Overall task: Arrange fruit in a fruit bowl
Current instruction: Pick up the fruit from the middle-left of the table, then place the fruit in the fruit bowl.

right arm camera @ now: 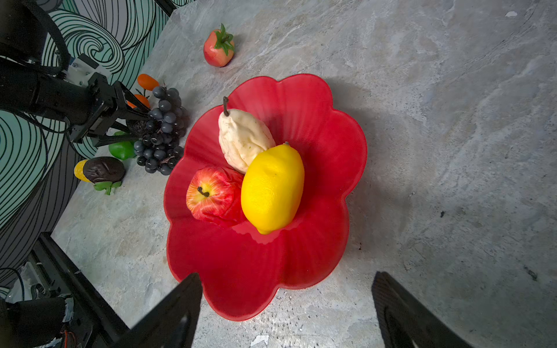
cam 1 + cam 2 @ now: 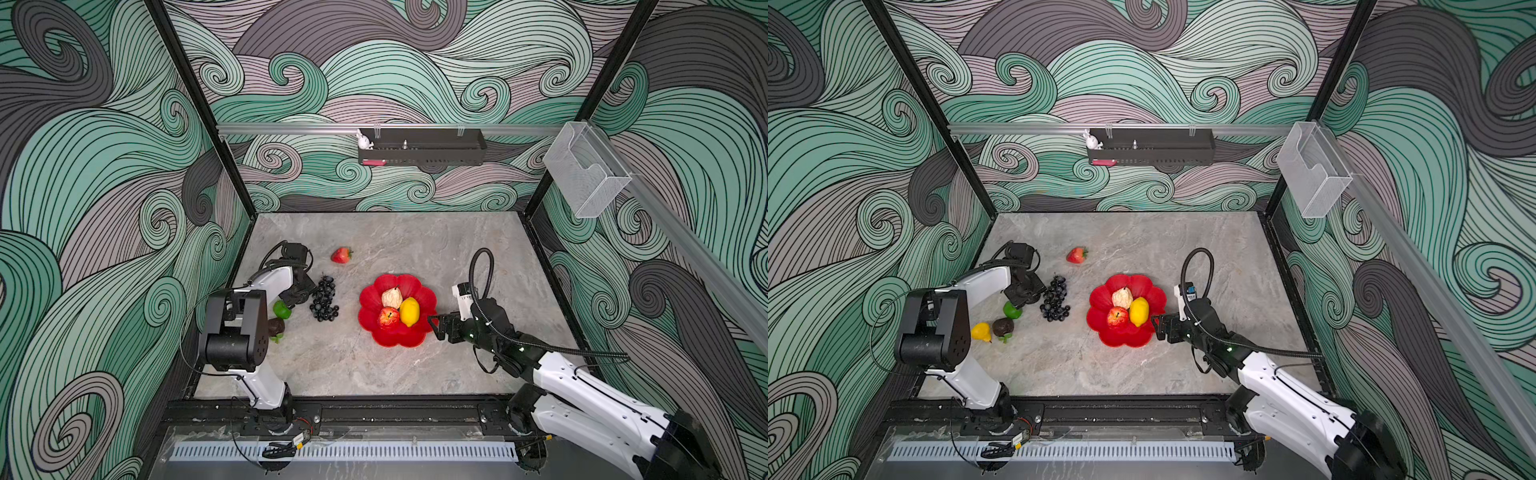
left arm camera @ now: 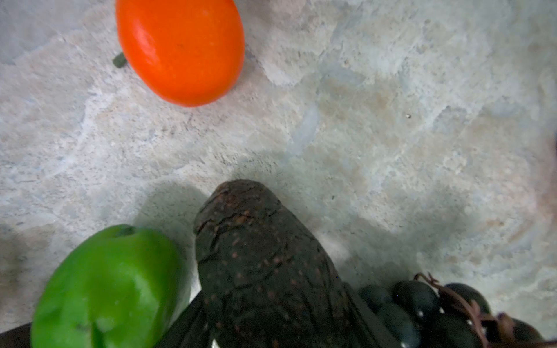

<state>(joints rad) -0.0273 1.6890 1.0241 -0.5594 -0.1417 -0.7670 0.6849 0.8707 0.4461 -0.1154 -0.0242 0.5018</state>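
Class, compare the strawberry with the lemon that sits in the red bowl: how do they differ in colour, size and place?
Colour: the strawberry is red with a green leafy cap; the lemon is plain yellow.
Size: the lemon is clearly larger than the strawberry.
Place: the lemon lies in the red bowl, touching the apple; the strawberry lies alone on the table, apart from the bowl.
Both are fruits.

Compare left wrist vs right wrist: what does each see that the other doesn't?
Left wrist only: the dark fruit, its cracked, speckled skin close up. Right wrist only: the bowl holding apple, lemon and beige fruit; the strawberry; a second dark fruit; the open right gripper. Both: lime, grapes, an orange.
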